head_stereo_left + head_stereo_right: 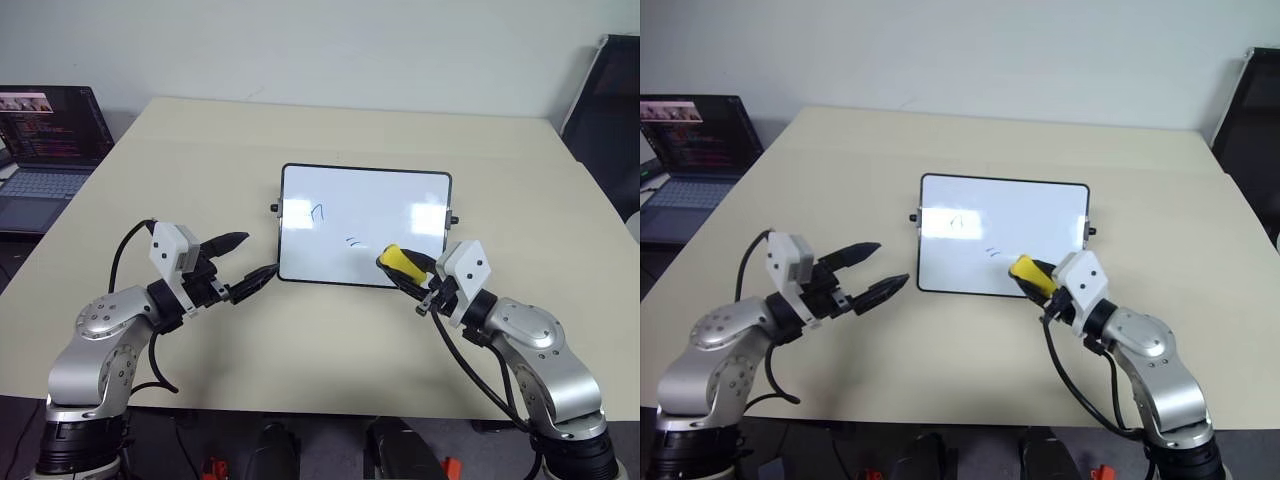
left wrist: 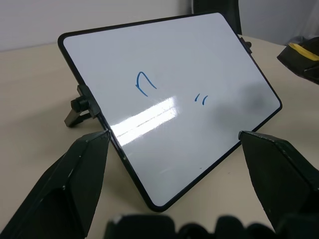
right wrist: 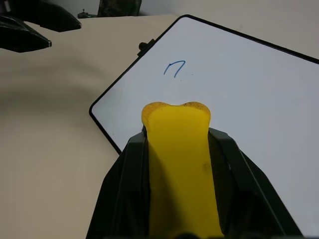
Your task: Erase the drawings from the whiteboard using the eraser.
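A whiteboard (image 1: 366,226) with a thin black frame stands propped on a pale table (image 1: 330,130), near its middle. Two drawings (image 1: 336,226) show on it: a small arch toward its left and two short dashes lower, near the centre. The right gripper (image 1: 400,270) is clamped on a yellow eraser (image 1: 403,261) at the board's lower right corner. The left gripper (image 1: 248,263) hangs with its fingers spread, just off the board's lower left corner. An open laptop (image 1: 45,150) sits at the far left.
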`<state>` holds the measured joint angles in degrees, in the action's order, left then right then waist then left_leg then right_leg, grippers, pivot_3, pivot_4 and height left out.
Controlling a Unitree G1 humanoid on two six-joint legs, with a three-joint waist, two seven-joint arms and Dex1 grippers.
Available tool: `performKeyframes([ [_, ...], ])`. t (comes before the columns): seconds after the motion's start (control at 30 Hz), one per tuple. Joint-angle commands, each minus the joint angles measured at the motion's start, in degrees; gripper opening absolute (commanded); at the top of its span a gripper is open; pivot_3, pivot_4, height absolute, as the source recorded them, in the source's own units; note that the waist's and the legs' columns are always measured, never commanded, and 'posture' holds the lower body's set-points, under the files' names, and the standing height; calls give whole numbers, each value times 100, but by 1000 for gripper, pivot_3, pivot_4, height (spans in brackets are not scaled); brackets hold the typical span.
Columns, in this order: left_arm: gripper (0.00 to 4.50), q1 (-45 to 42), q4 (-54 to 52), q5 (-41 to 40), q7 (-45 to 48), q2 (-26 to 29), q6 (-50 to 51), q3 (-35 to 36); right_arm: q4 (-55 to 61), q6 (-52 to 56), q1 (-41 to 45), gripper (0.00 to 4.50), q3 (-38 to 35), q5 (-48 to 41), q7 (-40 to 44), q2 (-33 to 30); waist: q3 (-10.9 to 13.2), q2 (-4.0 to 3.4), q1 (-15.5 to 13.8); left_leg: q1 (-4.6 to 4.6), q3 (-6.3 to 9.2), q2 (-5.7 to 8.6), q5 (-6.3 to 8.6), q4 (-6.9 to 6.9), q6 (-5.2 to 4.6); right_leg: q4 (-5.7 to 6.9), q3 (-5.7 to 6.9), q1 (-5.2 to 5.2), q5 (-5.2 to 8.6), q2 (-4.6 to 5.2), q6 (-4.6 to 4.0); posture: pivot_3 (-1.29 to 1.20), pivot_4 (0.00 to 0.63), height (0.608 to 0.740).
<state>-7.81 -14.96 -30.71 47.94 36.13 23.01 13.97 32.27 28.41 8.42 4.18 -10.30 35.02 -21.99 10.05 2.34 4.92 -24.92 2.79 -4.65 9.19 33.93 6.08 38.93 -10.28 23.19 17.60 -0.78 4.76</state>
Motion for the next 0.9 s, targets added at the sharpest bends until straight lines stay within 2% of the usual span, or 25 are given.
performKeyframes([
  [0.03, 4500, -19, -292, -99, -69, 44, -54, 131, 32, -249, 140, 1237, 107, -40, 25, -49, 0, 0, 1, 0, 0, 0, 0, -1, 0, 0, 0, 0, 0, 0, 0, 0, 150, 740],
  [0.6, 4500, 93, -678, -115, -219, 153, 126, 32, -396, -573, 637, 1237, 675, 344, 42, -370, 0, 0, -4, 0, 1, 0, 0, 0, 0, 2, 1, -1, 0, 0, 0, 0, 150, 740],
  [0.73, 4500, 52, -510, 64, -91, 304, 63, -104, -892, -827, 1175, 1237, 1116, 1068, -153, -383, 0, 0, 7, 2, 0, 0, 0, 1, 0, 3, 0, -1, -1, -1, 0, 0, 150, 740],
  [0.9, 4500, -107, -306, 108, 191, 415, -20, -225, -1760, -969, 2101, 1237, 1610, 1740, -456, 50, 0, -1, 12, 3, 0, 0, 0, 0, 0, 5, 1, 1, -1, -1, 0, 0, 150, 740],
])
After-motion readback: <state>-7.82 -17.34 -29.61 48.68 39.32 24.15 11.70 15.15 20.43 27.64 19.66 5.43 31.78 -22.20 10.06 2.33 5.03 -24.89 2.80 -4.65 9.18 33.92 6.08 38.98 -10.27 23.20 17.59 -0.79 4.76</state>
